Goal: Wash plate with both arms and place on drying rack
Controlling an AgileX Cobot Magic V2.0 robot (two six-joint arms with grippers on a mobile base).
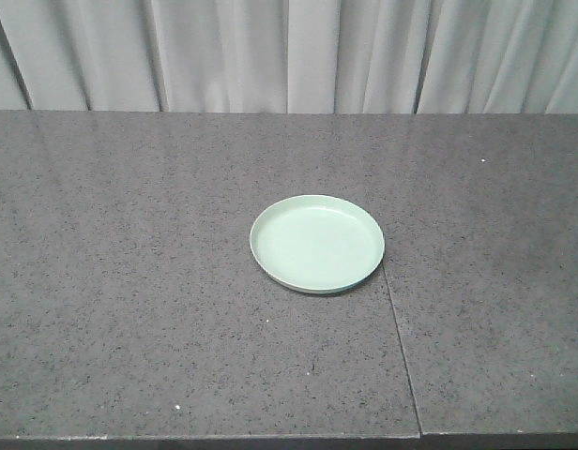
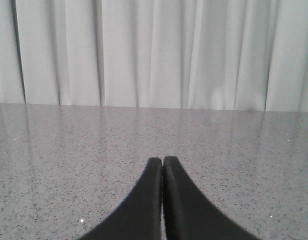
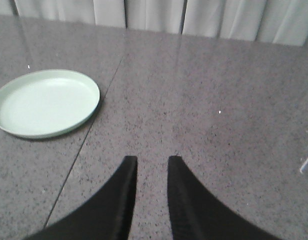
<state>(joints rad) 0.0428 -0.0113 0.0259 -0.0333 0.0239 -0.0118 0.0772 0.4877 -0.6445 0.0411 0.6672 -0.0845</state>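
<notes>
Okay, plate [image 1: 317,244] lies flat just beside the seam [image 1: 402,347]. Right gripper [image 3: 152,159], narrowly parted and empty, hangs across that seam, plate ahead to its left. Left gripper [image 2: 162,159], pressed together, shows no plate; right looks nearer.

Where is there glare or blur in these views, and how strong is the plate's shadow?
Front view: even soft light, the plate casts only a thin shadow under its near rim. Left wrist view: the countertop mirrors the curtain in pale streaks; the left gripper is a featureless black shape. Right wrist view: the plate looks washed out, the right gripper soft-edged.
</notes>
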